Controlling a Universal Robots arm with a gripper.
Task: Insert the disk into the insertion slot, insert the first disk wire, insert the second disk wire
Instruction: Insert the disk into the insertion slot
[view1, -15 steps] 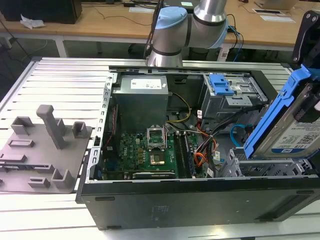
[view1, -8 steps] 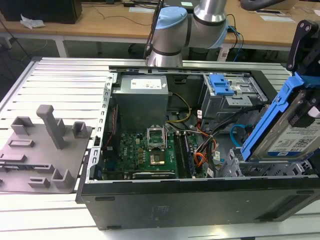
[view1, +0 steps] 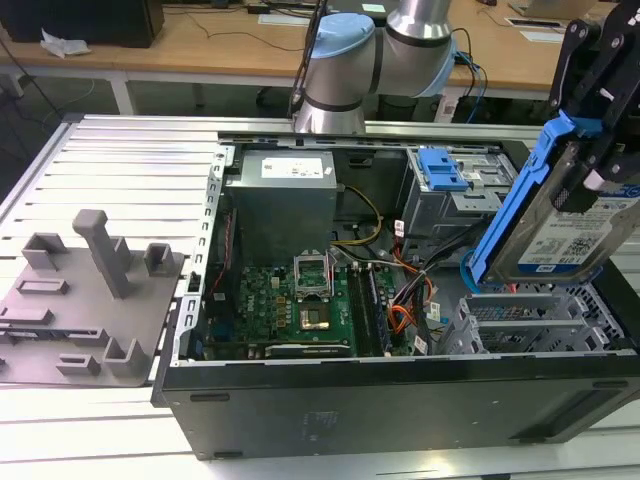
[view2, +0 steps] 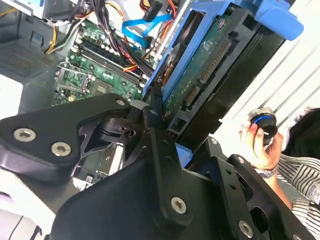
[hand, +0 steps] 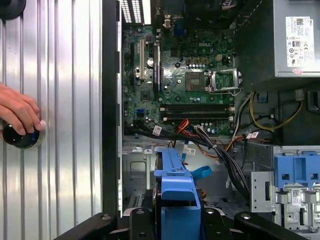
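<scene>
- The end effector (view1: 590, 175) is clamped on the disk (view1: 553, 238), with a black finger on either side of its blue carrier.
- In the exterior view, the disk hangs tilted on edge at the exterior view's right. Its lower corner is just above the insertion slot (view1: 525, 322).
- The insertion slot, a silver perforated cage, sits in a corner of the open computer case (view1: 400, 400).
- The second disk wire (view2: 136, 29), flat and light blue, loops beside the motherboard (view2: 95, 75) among orange and black wires (view2: 152, 50).
- A person's hand (hand: 19, 114) grips a round black knob (hand: 20, 137) on the ribbed metal surface (hand: 70, 100) beside the case.
</scene>
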